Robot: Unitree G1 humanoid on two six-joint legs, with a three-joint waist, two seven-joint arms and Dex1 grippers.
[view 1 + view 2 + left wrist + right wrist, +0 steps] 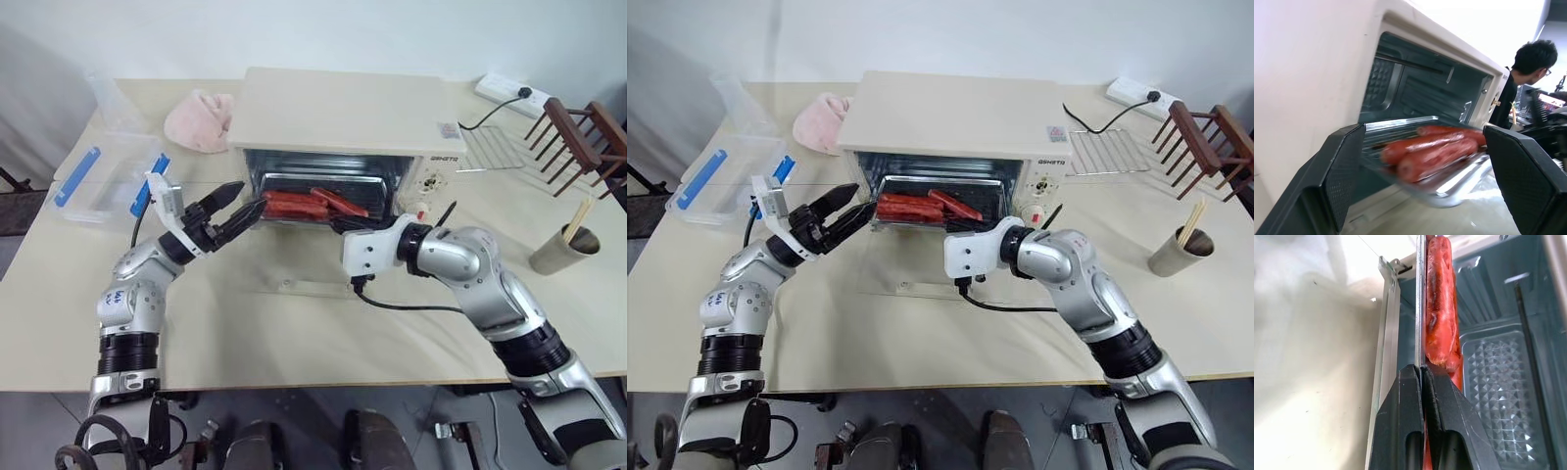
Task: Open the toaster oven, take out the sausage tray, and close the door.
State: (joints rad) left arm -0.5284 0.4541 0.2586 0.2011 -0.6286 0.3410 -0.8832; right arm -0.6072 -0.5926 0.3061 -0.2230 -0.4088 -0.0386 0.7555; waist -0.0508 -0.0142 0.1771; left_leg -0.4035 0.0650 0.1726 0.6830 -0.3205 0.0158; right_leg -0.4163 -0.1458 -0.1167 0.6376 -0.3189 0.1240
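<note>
The tray (309, 204) sat part-way out of the oven (343, 132), its front edge past the opening and its back still inside. The door (294, 266) lay flat on the counter (294, 333) in front, so opening looked done; taking the tray fully out and closing the door remained.

At the left, the left end effector (238, 203) hung released, fingers spread, at the tray's left end. In its wrist view the fingers (1337, 171) framed the tray without touching it.

The tray's long axis ran left to right, parallel to the oven front, and the sausages (294, 203) lay roughly along that axis, a little slanted.

At the right, the right end effector (1421, 374) was clenched on the tray's thin metal rim near the right front, so it probably carried the pull.
</note>
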